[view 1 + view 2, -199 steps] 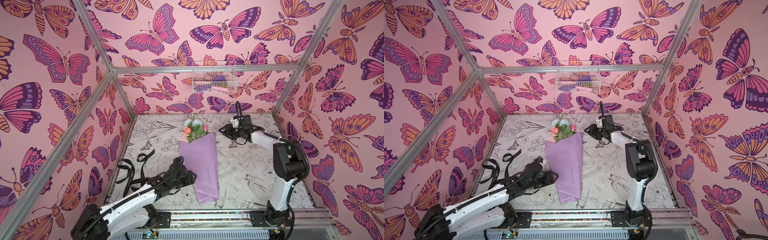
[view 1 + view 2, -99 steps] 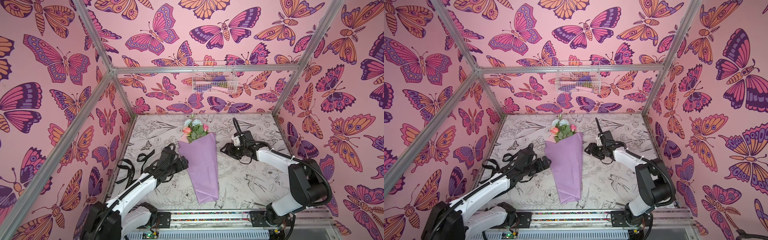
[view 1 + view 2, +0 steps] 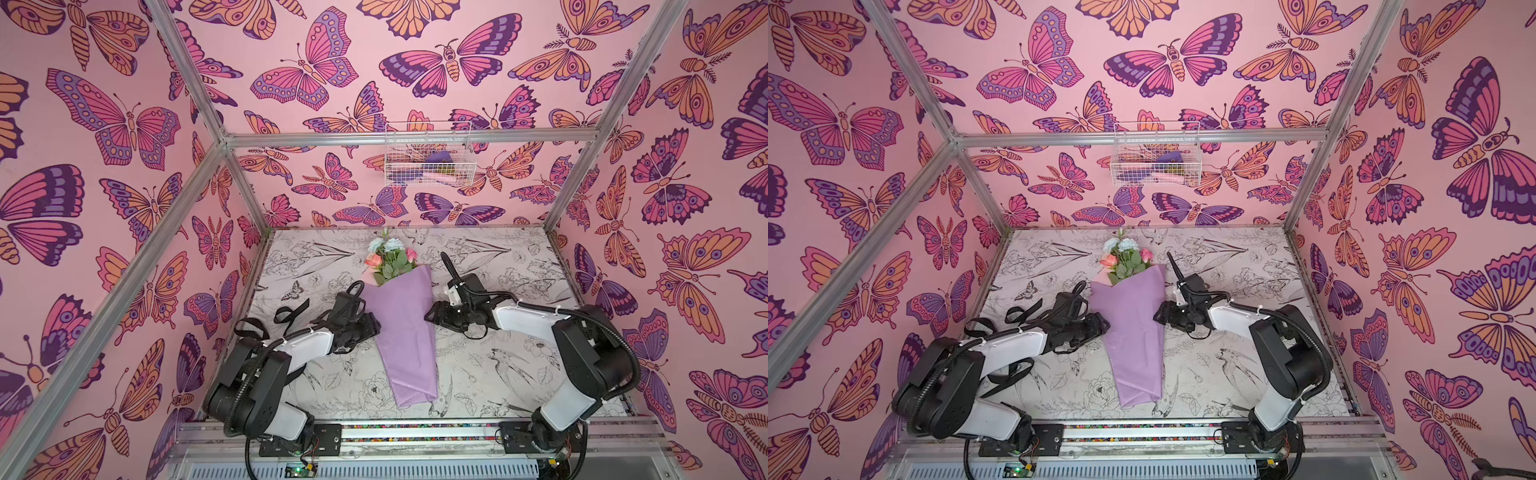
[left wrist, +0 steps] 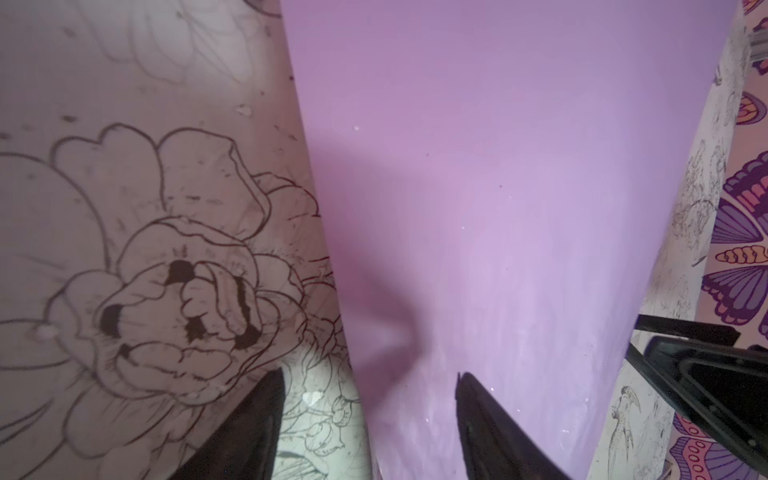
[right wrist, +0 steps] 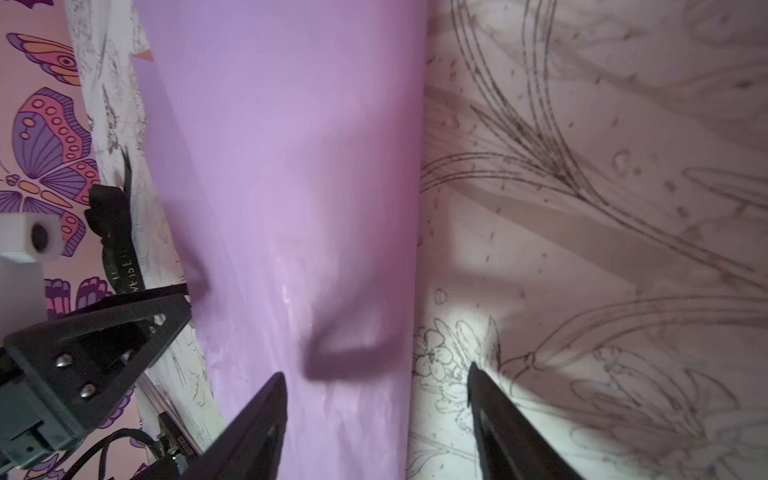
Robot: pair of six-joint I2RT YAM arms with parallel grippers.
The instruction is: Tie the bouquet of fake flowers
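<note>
Bouquet (image 3: 405,332) lies flat mid-table (image 3: 511,374), looks light with soft, probably slick paper; left gripper (image 4: 370,378) and right gripper (image 5: 376,378) flank its waist, jaws apart and empty, so best to pinch there over the stems.

The bouquet (image 3: 405,332) lies on the table (image 3: 519,374) between both sets of fingers. The left gripper (image 3: 372,326) points at one edge, the right gripper (image 3: 430,316) at the other. The ribbon (image 3: 286,313) lies behind the left fingers, apart from them.
</note>
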